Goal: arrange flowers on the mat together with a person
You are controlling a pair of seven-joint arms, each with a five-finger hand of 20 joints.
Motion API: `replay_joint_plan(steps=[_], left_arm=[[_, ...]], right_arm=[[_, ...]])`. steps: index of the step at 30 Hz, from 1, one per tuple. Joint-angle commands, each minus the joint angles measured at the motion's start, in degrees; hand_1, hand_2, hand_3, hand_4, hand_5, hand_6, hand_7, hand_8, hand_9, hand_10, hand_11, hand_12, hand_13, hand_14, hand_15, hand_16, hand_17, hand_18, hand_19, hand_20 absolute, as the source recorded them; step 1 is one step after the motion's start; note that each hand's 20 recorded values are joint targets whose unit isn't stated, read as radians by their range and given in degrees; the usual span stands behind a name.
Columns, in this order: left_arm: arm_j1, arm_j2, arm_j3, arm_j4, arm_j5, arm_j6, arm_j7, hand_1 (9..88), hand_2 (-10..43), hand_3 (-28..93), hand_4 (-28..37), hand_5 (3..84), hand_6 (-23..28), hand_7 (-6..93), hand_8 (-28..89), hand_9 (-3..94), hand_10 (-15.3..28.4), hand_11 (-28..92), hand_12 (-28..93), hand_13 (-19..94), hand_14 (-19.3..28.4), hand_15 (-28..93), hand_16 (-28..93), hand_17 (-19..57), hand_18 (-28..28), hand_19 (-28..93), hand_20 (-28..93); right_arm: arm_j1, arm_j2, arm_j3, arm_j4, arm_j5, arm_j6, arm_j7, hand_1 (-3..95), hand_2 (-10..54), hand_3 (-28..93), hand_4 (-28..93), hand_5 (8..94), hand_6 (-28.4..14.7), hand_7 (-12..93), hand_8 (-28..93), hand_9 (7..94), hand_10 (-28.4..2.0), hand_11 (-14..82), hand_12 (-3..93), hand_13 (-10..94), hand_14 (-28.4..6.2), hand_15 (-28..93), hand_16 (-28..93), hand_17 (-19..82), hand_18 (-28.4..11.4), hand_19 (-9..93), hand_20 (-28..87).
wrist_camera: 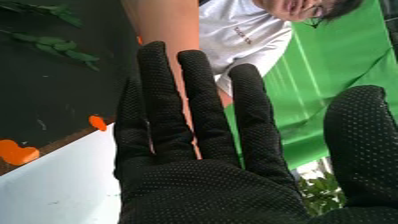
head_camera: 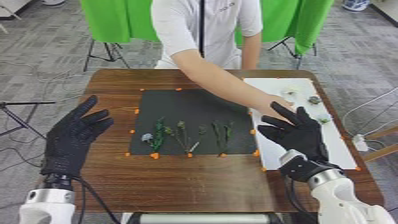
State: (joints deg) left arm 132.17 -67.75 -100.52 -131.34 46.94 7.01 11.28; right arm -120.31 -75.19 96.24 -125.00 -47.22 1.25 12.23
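While left hand (head_camera: 73,134) hovers, head view, flowers (head_camera: 147,137)

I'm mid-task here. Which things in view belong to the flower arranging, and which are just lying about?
Part of the job:
- black mat
- green stems laid on it
- white board, likely the supply area
- white bloom on that board
- person's arm, crossing the mat's corner

Apparently just around:
- green cloth behind the table
- blue-and-white object on the floor

Head view looks down from high at six o'clock, facing twelve across the counter (head_camera: 222,185); right wrist view peers close past the fingers (wrist_camera: 160,95), both catching dark mat (head_camera: 169,102) and green cloth (head_camera: 115,20)!
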Motion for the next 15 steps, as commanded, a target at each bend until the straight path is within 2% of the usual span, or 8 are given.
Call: replay_joint_plan(steps=[1,3,15], left_arm=[[0.55,-0.43,0.14,-0.02,-0.18,0.19,-1.04,23.6,7.5,75,-22.5,40.9,9.1,5.5,-6,41.6,21.1,24,13,32,28.2,53,-6,-3.1,28.0,62,11],[0.24,-0.51,0.04,0.03,-0.03,-0.01,-1.56,23.7,7.5,74,-22.4,40.8,9.2,5.5,-6,41.5,21.1,24,13,32,28.2,53,-6,-3.1,28.0,62,11],[0.19,0.37,0.59,0.17,-0.43,0.76,-0.03,23.7,7.6,74,-22.3,40.8,9.2,5.6,-6,41.6,21.1,24,13,32,28.1,54,-6,-3.1,28.0,62,11]], right_arm=[[-0.41,-0.63,0.08,-0.10,0.14,-0.65,0.81,17.2,11.1,71,-27,45.4,0.5,13,-13,52.5,-16.3,16.8,13.6,42,-18.3,39,12,6,-19.9,46,21],[-0.55,-0.70,0.19,-0.19,0.08,-0.61,0.87,17.3,11.1,71,-27,45.5,0.4,13,-13,52.5,-16.3,16.9,13.7,42,-18.2,39,12,6,-19.8,46,21],[0.49,-0.57,-0.10,0.41,0.22,-1.02,0.23,17.3,11.1,71,-27,45.5,0.5,13,-13,52.6,-16.4,16.9,13.7,42,-18.2,39,12,6,-19.9,46,21]])
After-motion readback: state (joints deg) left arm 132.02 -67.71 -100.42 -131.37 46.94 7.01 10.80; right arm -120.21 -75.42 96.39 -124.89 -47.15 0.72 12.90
